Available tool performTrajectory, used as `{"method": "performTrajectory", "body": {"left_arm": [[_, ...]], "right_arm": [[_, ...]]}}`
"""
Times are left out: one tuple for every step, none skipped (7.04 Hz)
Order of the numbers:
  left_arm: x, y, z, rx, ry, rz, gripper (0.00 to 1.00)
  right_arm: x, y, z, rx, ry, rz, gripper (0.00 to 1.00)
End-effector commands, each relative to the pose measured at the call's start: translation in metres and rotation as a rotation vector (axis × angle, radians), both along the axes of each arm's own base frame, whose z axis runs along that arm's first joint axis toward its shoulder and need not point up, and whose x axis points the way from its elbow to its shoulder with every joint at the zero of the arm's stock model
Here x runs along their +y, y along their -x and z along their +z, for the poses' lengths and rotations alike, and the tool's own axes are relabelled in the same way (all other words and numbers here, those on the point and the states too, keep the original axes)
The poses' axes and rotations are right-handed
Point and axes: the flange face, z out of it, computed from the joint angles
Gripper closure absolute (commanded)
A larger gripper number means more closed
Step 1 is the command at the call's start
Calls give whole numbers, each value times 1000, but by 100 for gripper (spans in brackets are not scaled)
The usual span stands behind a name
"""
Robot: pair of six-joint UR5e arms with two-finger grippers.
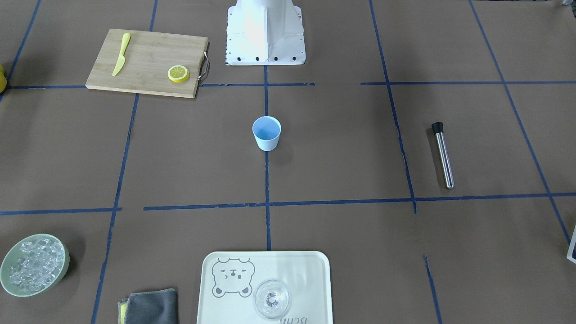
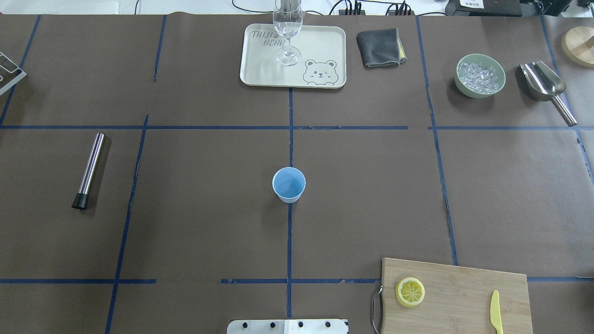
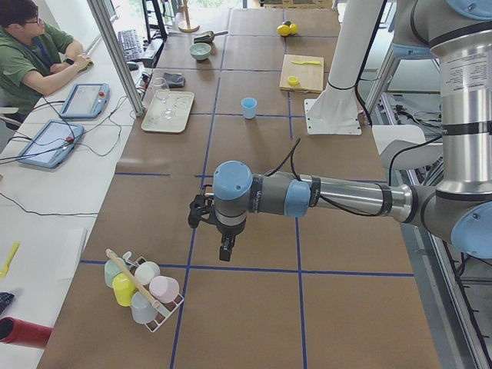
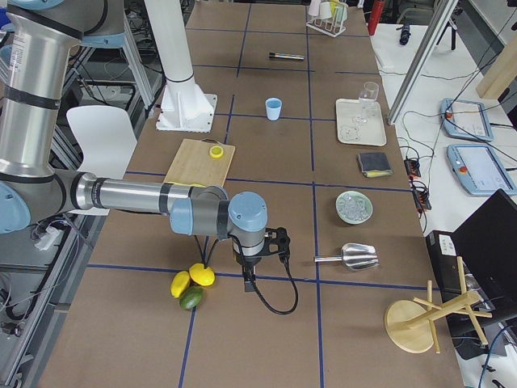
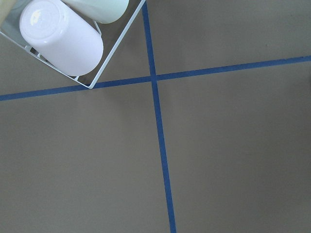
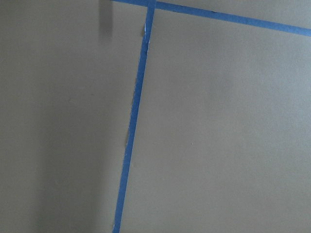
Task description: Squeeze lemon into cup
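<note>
The pale-blue cup (image 1: 266, 133) stands upright and empty at the table's middle; it also shows in the overhead view (image 2: 288, 184). A lemon half (image 1: 178, 73) lies cut face up on the wooden cutting board (image 2: 464, 287), next to a yellow knife (image 2: 495, 311). My left gripper (image 3: 225, 250) hangs over the table's left end, near a rack of cups (image 3: 142, 288). My right gripper (image 4: 246, 279) hangs over the right end, beside whole lemons (image 4: 194, 279). Both are far from the cup and the lemon half. Both are wide open.
A bear tray (image 2: 260, 69) with a clear stemmed glass (image 2: 287, 28) stands at the far edge. A grey cloth (image 2: 379, 47), a green bowl of ice (image 2: 480, 75) and a metal scoop (image 2: 545, 86) lie far right. A steel muddler (image 2: 89, 170) lies at the left.
</note>
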Motion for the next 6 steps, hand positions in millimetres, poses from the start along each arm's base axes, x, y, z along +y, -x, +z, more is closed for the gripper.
{"method": "performTrajectory", "body": {"left_arm": [[-6, 0, -7, -4, -25, 4, 0], [-9, 0, -4, -3, -22, 3, 0], [-8, 0, -9, 3, -30, 4, 0], [-12, 0, -18, -6, -68, 3, 0], [-16, 1, -19, -26, -97, 1, 0], [-18, 1, -23, -28, -140, -1, 0]], "right_arm": [[-1, 0, -1, 0, -4, 0, 0], [-3, 0, -7, -1, -18, 0, 0], [-3, 0, -5, 2, -17, -1, 0], [-3, -2, -4, 23, -16, 0, 0], [-10, -2, -9, 29, -30, 2, 0], [-21, -2, -24, 29, -79, 6, 0]]}}
